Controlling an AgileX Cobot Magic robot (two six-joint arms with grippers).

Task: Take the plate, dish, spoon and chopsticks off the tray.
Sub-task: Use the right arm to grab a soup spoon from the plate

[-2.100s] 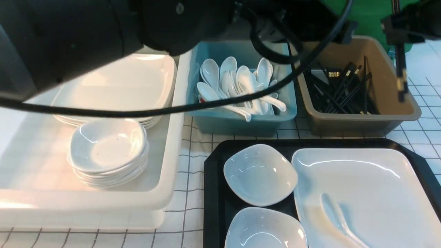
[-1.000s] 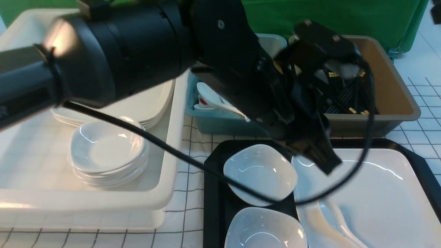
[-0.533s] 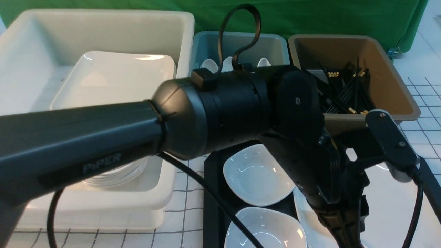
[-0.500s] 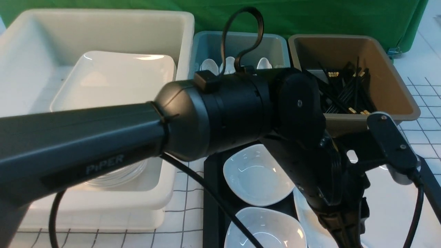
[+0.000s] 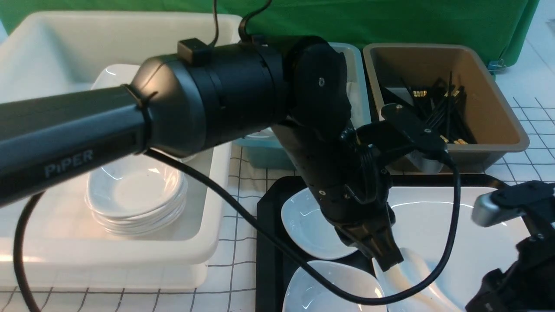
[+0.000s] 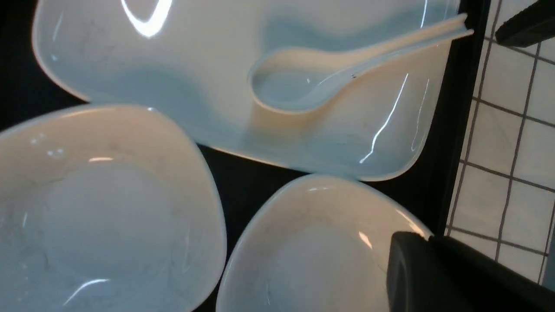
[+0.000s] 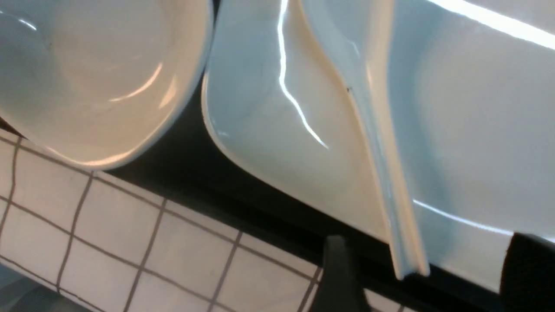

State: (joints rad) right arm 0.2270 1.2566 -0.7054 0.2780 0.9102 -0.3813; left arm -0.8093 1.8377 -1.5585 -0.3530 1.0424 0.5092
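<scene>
Right wrist: right tool (image 7: 431, 242) straddles spoon (image 7: 373, 130) handle.

Spoon (image 6: 295, 82) on plate (image 6: 130, 56); plate on tray (image 5: 269, 225), right side. Two dishes (image 5: 308, 229) on tray left of plate, one behind other. Chopsticks (image 5: 446, 117) in tub (image 5: 498, 108) behind tray.

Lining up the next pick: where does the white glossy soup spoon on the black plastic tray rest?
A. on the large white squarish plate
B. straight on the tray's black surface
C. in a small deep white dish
A: the white glossy soup spoon lies on the large white squarish plate, its handle end poking past the plate's rim over the black plastic tray.
</scene>
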